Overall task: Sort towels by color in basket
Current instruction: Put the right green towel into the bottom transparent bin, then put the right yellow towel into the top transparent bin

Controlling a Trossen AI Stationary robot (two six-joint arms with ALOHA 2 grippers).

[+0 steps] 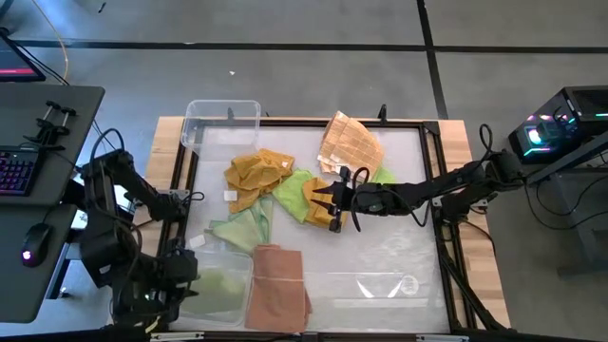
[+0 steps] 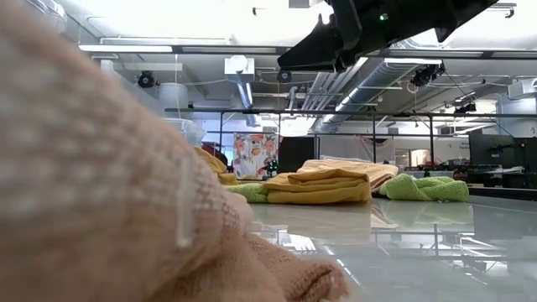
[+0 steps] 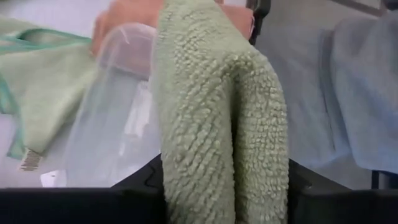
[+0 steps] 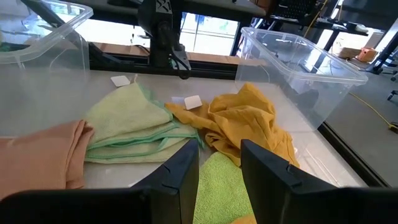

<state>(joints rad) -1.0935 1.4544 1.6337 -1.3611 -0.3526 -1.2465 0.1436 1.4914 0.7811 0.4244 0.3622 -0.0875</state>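
From above, the right tool [image 1: 332, 201] hovered over a folded mustard towel [image 1: 320, 201] at mid-worktop [image 1: 399, 247], with a salmon towel [image 1: 277, 285] nearer the front. At worktop level, the mustard towel [image 2: 319, 188] lay flat. The left tool [image 3: 224, 186] was clamped on a light green towel [image 3: 217, 112]. The right tool's fingers [image 4: 183, 171] stood apart.

Glossy white table [image 1: 399, 256], towels [image 1: 285, 185] heaped centre toward ten o'clock, clear bins [image 1: 220, 123] at eleven and seven o'clock
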